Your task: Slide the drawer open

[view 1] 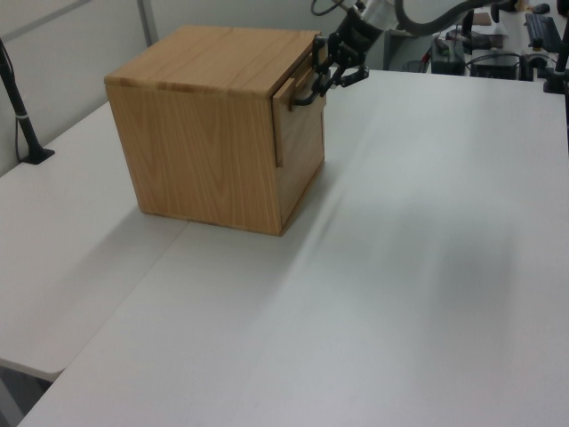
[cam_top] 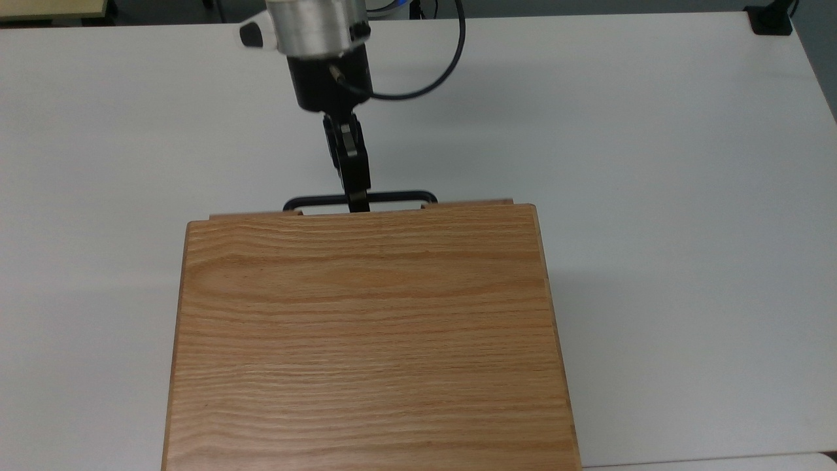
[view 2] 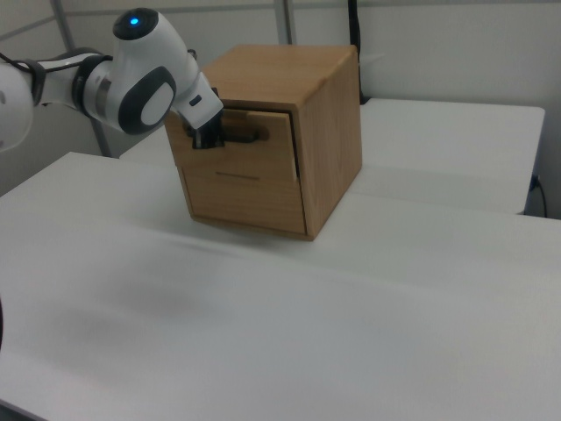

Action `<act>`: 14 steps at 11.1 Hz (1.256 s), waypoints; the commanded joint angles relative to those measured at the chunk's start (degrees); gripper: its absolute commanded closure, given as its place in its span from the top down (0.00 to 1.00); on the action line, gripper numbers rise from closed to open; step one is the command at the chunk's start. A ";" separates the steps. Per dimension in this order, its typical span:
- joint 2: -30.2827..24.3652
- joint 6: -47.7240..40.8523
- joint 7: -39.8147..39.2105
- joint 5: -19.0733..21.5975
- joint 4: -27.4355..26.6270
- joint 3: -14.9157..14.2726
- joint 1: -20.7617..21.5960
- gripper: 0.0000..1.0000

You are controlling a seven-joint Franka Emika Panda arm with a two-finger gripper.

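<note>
The drawer [cam_top: 467, 203] is the upper one of an oak cabinet [cam_top: 366, 340]. It stands out a little from the cabinet's front, so a thin strip of its front panel shows past the cabinet top. My gripper [cam_top: 357, 196] is shut on the middle of its long black handle [cam_top: 392, 195]. In the left view the drawer [view 1: 299, 120] juts out a short way, with the gripper [view 1: 325, 80] on the handle [view 1: 302, 95]. In the right view the gripper [view 2: 213, 137] holds the handle [view 2: 250, 135] in front of the drawer panel [view 2: 272, 158].
The cabinet stands on a white table [cam_top: 654, 163]. A lower drawer [view 2: 241, 197] is flush with the cabinet front. A black cable [cam_top: 451, 62] loops beside my wrist. A black post [view 1: 18, 102] stands at the left view's left, and a black mount [cam_top: 770, 19] sits at the top view's upper right.
</note>
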 commanded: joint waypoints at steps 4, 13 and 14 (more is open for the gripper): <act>-19.26 -1.62 -4.45 0.94 -21.62 -1.01 1.48 0.07; -33.44 -19.28 -9.90 1.02 -28.07 -1.19 -1.33 0.09; -33.44 -19.47 -10.00 1.03 -28.07 -1.19 -1.42 0.27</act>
